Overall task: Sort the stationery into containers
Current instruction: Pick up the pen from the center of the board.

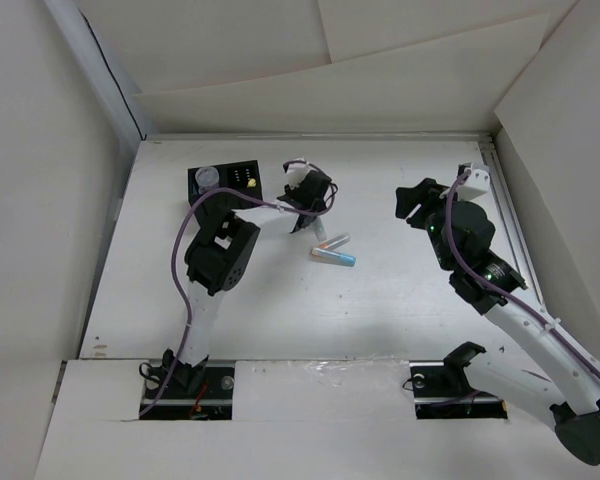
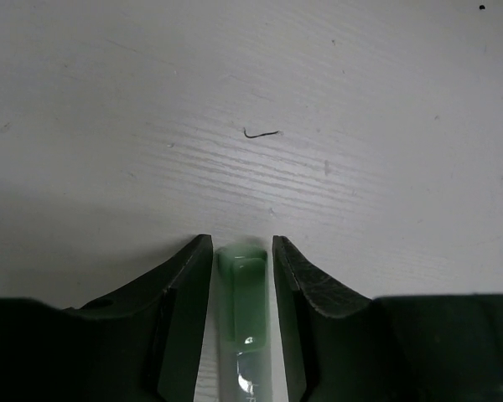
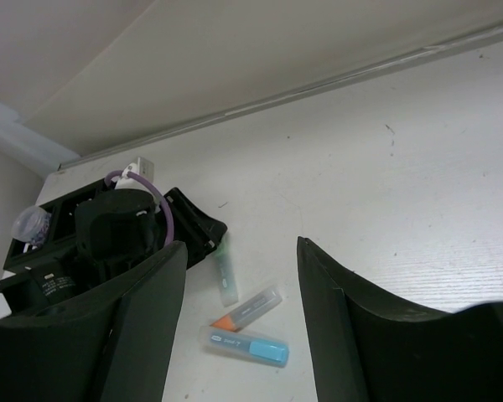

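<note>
Far half of the bench (image 1: pixel 280 310): I have the left gripper (image 2: pixel 241 243) down over the green-capped stick (image 2: pixel 241 293), which lies flat on the bench well to the right of the black organizer (image 1: pixel 230 168). The jaws are slightly spread, one on each side of the cap, with a thin strip of bench showing between each jaw and the stick. The organizer sits near the far left corner, and the small round greyish piece (image 1: pixel 208 176) is in one of its left compartments. Near the middle of the bench, a clear stick with an orange end (image 3: pixel 250 306) and a blue-ended stick (image 3: pixel 245 346) lie close together. The right gripper (image 3: pixel 241 244) hangs toward the far right side, its jaws spread wide with nothing between them.
</note>
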Available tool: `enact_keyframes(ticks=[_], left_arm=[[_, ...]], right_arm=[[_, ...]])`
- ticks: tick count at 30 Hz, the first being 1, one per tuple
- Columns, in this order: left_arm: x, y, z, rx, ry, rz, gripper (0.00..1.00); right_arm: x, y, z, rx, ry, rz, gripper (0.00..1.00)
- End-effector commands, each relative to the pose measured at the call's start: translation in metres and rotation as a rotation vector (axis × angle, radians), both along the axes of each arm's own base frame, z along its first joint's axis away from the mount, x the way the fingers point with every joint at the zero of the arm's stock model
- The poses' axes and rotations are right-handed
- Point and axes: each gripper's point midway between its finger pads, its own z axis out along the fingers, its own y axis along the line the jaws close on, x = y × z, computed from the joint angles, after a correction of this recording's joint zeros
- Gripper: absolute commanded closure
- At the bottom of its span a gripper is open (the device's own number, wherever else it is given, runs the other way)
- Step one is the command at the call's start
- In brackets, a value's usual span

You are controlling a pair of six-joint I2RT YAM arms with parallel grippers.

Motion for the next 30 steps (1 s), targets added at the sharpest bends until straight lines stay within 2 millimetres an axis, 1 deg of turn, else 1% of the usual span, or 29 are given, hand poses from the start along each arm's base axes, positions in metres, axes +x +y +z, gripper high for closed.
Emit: enact_keyframes(ticks=[1, 2, 3, 4, 6, 7, 8, 9, 10, 11, 12, 14, 15, 17, 18, 19, 20, 22, 23, 24, 26, 27, 28, 29, 30], left_arm=[[0.005, 0.001, 0.004, 0.049, -0.005, -0.002, 0.69], [0.007, 0.002, 0.003, 0.070, -0.003, -0.004, 0.70], [0.009, 0.001, 0.007, 0.077, -0.010, -0.012, 0.70], [0.007, 0.005, -0.001, 0.095, 0.005, -0.006, 0.70], [0.010, 0.004, 0.003, 0.108, -0.004, -0.019, 0.72], [0.005, 0.001, -0.003, 0.127, 0.010, -0.036, 0.75], [0.008, 0.001, 0.002, 0.136, -0.005, -0.035, 0.75], [0.006, 0.003, 0.000, 0.145, 0.007, -0.036, 0.75], [0.004, -0.001, 0.002, 0.161, 0.008, -0.056, 0.74], [0.003, 0.002, 0.001, 0.181, 0.010, -0.052, 0.67], [0.000, 0.001, 0.000, 0.205, 0.013, -0.060, 0.64], [0.002, 0.005, 0.003, 0.231, 0.005, -0.050, 0.61], [-0.001, 0.001, 0.003, 0.238, 0.004, -0.066, 0.59], [-0.003, 0.002, 0.003, 0.248, 0.016, -0.068, 0.57], [-0.005, -0.001, 0.004, 0.253, 0.012, -0.070, 0.57], [-0.007, 0.001, -0.003, 0.266, 0.029, -0.072, 0.57], [-0.006, -0.001, 0.000, 0.261, 0.022, -0.071, 0.64], [-0.007, 0.001, -0.006, 0.272, 0.036, -0.073, 0.70], [-0.005, 0.000, -0.002, 0.271, 0.026, -0.065, 0.73], [-0.005, 0.000, -0.002, 0.271, 0.026, -0.065, 0.79], [-0.005, 0.000, -0.002, 0.271, 0.026, -0.065, 0.84], [-0.003, -0.001, 0.004, 0.258, 0.009, -0.063, 0.86], [-0.003, -0.002, 0.004, 0.258, 0.009, -0.063, 0.90], [0.001, -0.005, 0.019, 0.234, -0.022, -0.059, 0.91], [0.005, -0.008, 0.027, 0.214, -0.047, -0.056, 0.91]], right_arm=[[0.002, -0.002, 0.017, 0.022, -0.051, -0.007, 0.39], [0.002, -0.002, 0.017, 0.022, -0.051, -0.007, 0.39], [0.002, -0.002, 0.017, 0.022, -0.051, -0.007, 0.39], [0.002, -0.002, 0.017, 0.022, -0.051, -0.007, 0.39], [0.002, -0.002, 0.017, 0.022, -0.051, -0.007, 0.39], [0.002, -0.002, 0.017, 0.022, -0.051, -0.007, 0.39], [0.002, -0.002, 0.017, 0.022, -0.051, -0.007, 0.39], [0.002, -0.002, 0.017, 0.022, -0.051, -0.007, 0.39], [0.002, -0.002, 0.017, 0.022, -0.051, -0.007, 0.39], [0.000, -0.003, 0.020, 0.026, -0.059, -0.007, 0.39], [0.000, -0.003, 0.020, 0.026, -0.059, -0.007, 0.39], [0.000, -0.003, 0.020, 0.026, -0.059, -0.007, 0.39], [0.000, -0.003, 0.020, 0.026, -0.059, -0.007, 0.39], [0.000, -0.003, 0.020, 0.026, -0.059, -0.007, 0.39], [0.000, -0.003, 0.020, 0.026, -0.059, -0.007, 0.39], [0.000, -0.003, 0.020, 0.026, -0.059, -0.007, 0.39], [0.000, -0.003, 0.020, 0.026, -0.059, -0.007, 0.39], [-0.002, -0.005, 0.023, 0.032, -0.068, -0.008, 0.39], [-0.002, -0.005, 0.023, 0.032, -0.068, -0.008, 0.39], [-0.004, -0.006, 0.026, 0.037, -0.076, -0.008, 0.39], [-0.004, -0.006, 0.026, 0.037, -0.076, -0.008, 0.39], [-0.004, -0.007, 0.026, 0.037, -0.076, -0.017, 0.39], [-0.004, -0.007, 0.026, 0.037, -0.076, -0.017, 0.39], [-0.004, -0.007, 0.026, 0.037, -0.076, -0.017, 0.39], [-0.004, -0.007, 0.026, 0.037, -0.076, -0.017, 0.39]])
